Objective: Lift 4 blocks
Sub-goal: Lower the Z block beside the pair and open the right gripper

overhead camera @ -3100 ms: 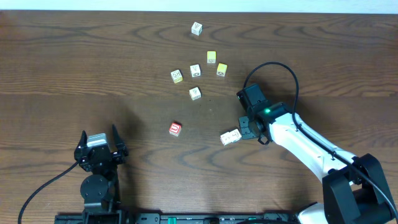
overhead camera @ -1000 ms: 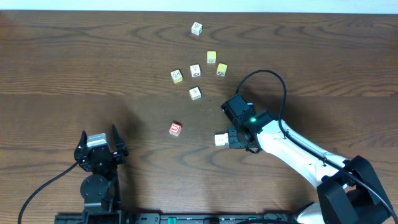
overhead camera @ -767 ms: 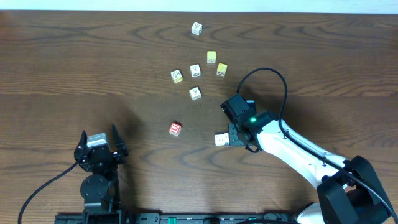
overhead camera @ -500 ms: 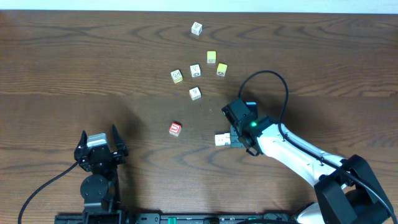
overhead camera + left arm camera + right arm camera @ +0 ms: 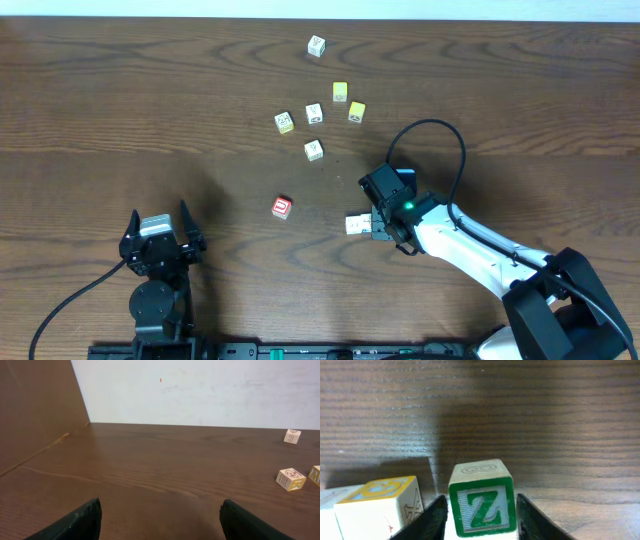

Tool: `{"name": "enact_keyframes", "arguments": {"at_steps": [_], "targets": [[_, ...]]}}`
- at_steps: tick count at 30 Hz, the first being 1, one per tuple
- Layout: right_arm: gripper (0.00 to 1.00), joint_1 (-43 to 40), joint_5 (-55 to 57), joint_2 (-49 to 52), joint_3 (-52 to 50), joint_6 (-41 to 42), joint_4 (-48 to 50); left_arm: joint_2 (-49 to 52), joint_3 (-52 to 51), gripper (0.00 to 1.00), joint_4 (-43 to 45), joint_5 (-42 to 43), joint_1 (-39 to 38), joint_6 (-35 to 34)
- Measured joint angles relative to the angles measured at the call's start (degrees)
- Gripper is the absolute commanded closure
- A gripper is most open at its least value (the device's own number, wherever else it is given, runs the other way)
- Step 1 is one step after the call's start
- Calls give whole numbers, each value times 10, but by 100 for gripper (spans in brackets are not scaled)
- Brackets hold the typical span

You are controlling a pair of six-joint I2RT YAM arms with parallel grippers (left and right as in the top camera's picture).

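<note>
Dark wood-grain table (image 5: 120, 100), white wall (image 5: 200, 390) behind; the right hand (image 5: 480, 515) flanks the green Z block (image 5: 481, 502), clamped or not unclear; the left hand (image 5: 160, 510) spread wide apart.

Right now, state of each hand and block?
Left hand: open, empty.
Right hand: straddles the green-faced wooden Z cube; grip unclear.
Green-faced wooden Z cube: upright, inside the right hand's gap.
Yellow-topped wooden cube: upright, just beside it.
Red-faced wooden cube: lying free, away from both hands.
</note>
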Motion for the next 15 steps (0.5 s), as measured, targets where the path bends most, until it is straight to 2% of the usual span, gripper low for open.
{"name": "enact_keyframes", "arguments": {"at_steps": [15], "targets": [[48, 0, 1, 0, 0, 0, 1, 0, 0, 24, 0, 0, 0, 0]]}}
